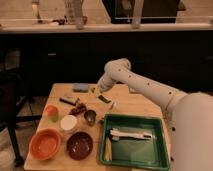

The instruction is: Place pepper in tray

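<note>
Nearest the camera, on the right of a wooden worktop [131,106], sits the large green tray [144,153], already holding a pale white item [131,135]. Left of it stand an orange bowl [45,144] and a dark bowl [80,145]. Farther back, near the worktop's middle, is the pepper [104,99], small and dark green. Its long axis slants from far-left to near-right, roughly toward the tray. The pincer [100,91] is at the pepper, closed narrow, on the white arm that reaches in from the right. Whether the pepper is actually pinched cannot be told. The tray lies nearer and to the right of the pepper.
</note>
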### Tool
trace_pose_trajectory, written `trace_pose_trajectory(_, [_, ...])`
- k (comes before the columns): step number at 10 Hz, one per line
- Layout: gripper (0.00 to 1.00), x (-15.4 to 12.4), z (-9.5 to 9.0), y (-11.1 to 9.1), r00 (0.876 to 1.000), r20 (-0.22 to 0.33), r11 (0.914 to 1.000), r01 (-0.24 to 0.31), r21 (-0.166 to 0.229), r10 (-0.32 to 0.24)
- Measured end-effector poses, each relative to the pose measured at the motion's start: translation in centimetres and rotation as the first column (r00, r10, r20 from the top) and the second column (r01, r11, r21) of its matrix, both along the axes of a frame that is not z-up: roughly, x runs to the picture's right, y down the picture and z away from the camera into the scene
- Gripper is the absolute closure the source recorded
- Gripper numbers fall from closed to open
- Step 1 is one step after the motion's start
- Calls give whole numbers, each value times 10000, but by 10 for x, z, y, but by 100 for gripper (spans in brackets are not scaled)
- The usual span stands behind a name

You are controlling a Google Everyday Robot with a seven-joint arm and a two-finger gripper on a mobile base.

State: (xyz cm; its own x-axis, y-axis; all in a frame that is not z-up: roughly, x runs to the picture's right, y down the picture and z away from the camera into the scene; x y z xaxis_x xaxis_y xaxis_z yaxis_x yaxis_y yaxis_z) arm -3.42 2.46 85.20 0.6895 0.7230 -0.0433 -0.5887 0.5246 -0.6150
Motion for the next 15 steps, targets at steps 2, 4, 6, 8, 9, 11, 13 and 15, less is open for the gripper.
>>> trace_pose_trajectory(2, [100, 15, -15, 7, 10000, 50, 10000, 50, 69, -50])
trace_pose_trajectory(4, [100, 32, -24, 13, 9999, 45, 9999, 91, 113, -92])
trace_pose_trajectory(6, [100, 48, -35, 19, 9998, 49, 9997, 171, 165, -172])
trace_pose_trajectory(8, [100, 61, -43, 27, 9997, 68, 9996, 215, 158, -216])
trace_pose_trajectory(9, [100, 72, -48, 34, 9997, 76, 9997, 217, 119, -218])
trace_pose_trajectory(11, [100, 87, -57, 46, 9995, 211, 9997, 237, -66, -236])
trace_pose_trajectory(13, [100, 84, -57, 47, 9993, 270, 9996, 278, -96, -275])
trace_pose_trajectory(15, [100, 86, -58, 47, 9994, 252, 9996, 256, -98, -253])
